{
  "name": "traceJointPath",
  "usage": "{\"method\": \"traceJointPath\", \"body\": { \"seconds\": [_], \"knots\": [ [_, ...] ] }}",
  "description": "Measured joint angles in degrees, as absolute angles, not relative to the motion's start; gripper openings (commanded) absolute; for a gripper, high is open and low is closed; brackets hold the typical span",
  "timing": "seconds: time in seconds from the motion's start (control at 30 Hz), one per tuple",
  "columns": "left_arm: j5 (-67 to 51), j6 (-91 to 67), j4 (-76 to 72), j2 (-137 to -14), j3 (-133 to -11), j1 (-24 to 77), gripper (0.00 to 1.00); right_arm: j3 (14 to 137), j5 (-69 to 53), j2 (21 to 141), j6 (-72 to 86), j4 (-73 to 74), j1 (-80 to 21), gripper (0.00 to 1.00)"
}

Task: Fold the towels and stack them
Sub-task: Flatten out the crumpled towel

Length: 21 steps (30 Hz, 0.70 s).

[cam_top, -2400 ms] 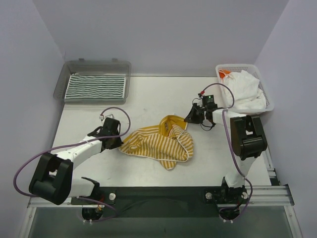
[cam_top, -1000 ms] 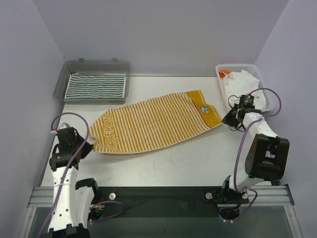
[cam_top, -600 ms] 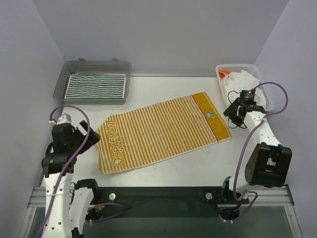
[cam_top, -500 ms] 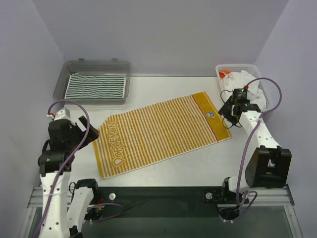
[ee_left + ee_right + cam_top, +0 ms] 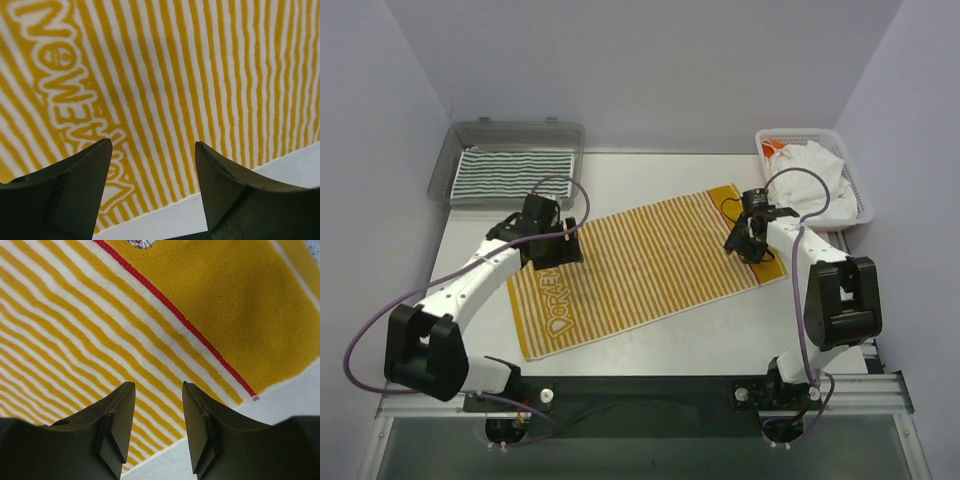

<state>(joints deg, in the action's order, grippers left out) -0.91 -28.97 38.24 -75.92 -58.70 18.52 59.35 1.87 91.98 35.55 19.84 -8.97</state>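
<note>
Since the yellow striped towel (image 5: 645,268) now lies flat mid-table, overhead both arms have swung in: left gripper (image 5: 555,252) at its 9 o'clock end, right gripper (image 5: 745,245) at 3 o'clock. Left wrist: jaws wide, empty. Right wrist: jaws parted, empty. Folding probably comes next.

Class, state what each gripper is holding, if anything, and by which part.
Nothing is held. The left gripper stands open over the lettered end of the yellow striped towel, the right gripper open over its solid yellow band.

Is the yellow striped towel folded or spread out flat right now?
Spread flat: the yellow-and-white striped towel lies open on the table, lettering at one end, solid yellow band at the other, nothing doubled over.
</note>
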Motion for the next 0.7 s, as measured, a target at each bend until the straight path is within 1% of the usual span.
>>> {"method": "traceJointPath", "body": {
  "seconds": [0.1,0.2,0.3,0.47,0.53,0.63,0.7],
  "knots": [
    [-0.71,-32.29,33.52,-80.86,-54.72,21.5,0.76,59.27,1.61,95.53,35.99,19.7,-8.99,0.43],
    [-0.89,-36.27,29.91,-81.67,-49.04,23.4,0.74,59.99,1.61,98.59,35.99,19.66,-8.88,0.43],
    [-1.48,-40.6,26.48,-81.84,-43.79,25.26,0.74,63.31,1.45,102.98,35.97,19.75,-8.34,0.44],
    [-2.46,-48.6,18.96,-81.41,-40.03,29.65,0.74,73.56,-0.32,111.04,35.75,20.82,-6.39,0.45],
    [-2.98,-52.27,15.77,-81.8,-39.46,32.1,0.74,79.48,-1.48,115.07,35.51,21.47,-5.65,0.46],
    [-4.6,-58.78,9.67,-84.33,-39.68,38.11,0.8,90.59,-3.75,122.32,34.2,21.37,-4.95,0.47],
    [-6.09,-61.71,6.04,-87.44,-41.5,42.37,0.83,95.57,-4.91,125.27,32.91,21.23,-4.64,0.47]
  ]
}}
